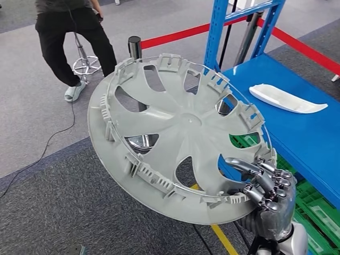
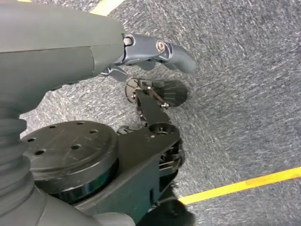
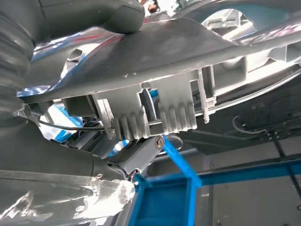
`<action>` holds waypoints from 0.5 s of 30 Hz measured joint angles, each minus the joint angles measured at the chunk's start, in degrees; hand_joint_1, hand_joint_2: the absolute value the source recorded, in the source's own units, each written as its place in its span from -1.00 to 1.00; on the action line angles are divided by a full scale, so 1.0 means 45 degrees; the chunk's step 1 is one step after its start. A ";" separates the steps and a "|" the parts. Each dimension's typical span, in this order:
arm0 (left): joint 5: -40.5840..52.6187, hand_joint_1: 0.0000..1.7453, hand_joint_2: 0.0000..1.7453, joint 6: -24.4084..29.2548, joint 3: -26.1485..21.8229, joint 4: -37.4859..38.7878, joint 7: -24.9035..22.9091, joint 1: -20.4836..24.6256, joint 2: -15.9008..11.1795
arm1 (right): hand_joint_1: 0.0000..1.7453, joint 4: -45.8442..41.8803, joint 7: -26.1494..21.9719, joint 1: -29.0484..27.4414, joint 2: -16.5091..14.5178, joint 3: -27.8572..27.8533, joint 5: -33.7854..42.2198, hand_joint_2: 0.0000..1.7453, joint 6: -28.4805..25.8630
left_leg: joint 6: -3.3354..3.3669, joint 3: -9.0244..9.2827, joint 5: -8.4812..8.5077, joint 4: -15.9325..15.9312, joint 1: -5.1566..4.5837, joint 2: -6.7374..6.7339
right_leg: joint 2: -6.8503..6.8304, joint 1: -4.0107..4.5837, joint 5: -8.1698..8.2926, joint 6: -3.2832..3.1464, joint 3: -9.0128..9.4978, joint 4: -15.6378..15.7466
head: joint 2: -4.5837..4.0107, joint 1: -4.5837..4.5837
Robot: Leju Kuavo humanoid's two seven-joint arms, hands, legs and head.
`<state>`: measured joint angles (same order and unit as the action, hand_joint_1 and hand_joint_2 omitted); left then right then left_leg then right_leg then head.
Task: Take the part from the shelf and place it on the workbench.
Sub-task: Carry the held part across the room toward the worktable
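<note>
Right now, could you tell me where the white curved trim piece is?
In the head view, the white curved trim piece lies on the blue shelf at the right, beyond the wheel cover.

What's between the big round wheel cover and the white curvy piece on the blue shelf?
Nothing: in the head view, bare blue shelf separates the wheel cover from the white piece.

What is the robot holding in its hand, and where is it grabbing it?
The right hand holds the big grey wheel cover by its rim, at the edge nearest the robot. The left hand holds nothing.
</note>
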<state>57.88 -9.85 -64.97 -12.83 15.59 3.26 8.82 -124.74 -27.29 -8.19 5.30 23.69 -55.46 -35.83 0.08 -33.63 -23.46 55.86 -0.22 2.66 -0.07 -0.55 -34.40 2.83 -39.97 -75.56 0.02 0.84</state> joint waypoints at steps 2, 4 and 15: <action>0.0058 -1.00 1.00 -0.0023 0.0009 0.0001 0.0317 -0.0024 0.0030 | 1.00 0.0000 -0.0002 -0.0052 0.0002 0.0001 -0.0089 1.00 -0.0035 | -0.0042 0.0048 -0.0012 0.0019 0.0032 0.0385 | 0.0161 -0.0051 0.0901 0.0006 0.0484 0.1248 | 0.0000 0.0001; 0.0083 -1.00 1.00 -0.0040 0.0018 0.0001 0.0545 -0.0016 0.0022 | 1.00 -0.0001 -0.0002 -0.0118 0.0007 0.0001 -0.0135 1.00 -0.0108 | -0.0169 0.0029 -0.0045 0.0105 0.0039 0.0748 | 0.0802 -0.0179 0.1592 0.0030 0.1252 0.2910 | 0.0000 0.0001; 0.0120 -1.00 1.00 -0.0070 0.0027 0.0001 0.0631 -0.0016 0.0031 | 1.00 -0.0005 0.0004 -0.0373 0.0027 -0.0008 -0.0182 1.00 -0.0265 | -0.0669 -0.2089 -0.1588 0.3884 0.0069 -0.0419 | -0.0372 -0.0029 0.1661 -0.0593 0.1618 0.3572 | 0.0000 -0.0236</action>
<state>58.42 -10.16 -64.85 -12.82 18.43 3.19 8.96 -124.76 -27.27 -9.87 5.42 23.65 -56.28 -37.03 -2.93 -43.03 -30.61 73.33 0.09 0.78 -1.75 -0.68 -26.92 0.16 -32.69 -59.48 0.02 -0.22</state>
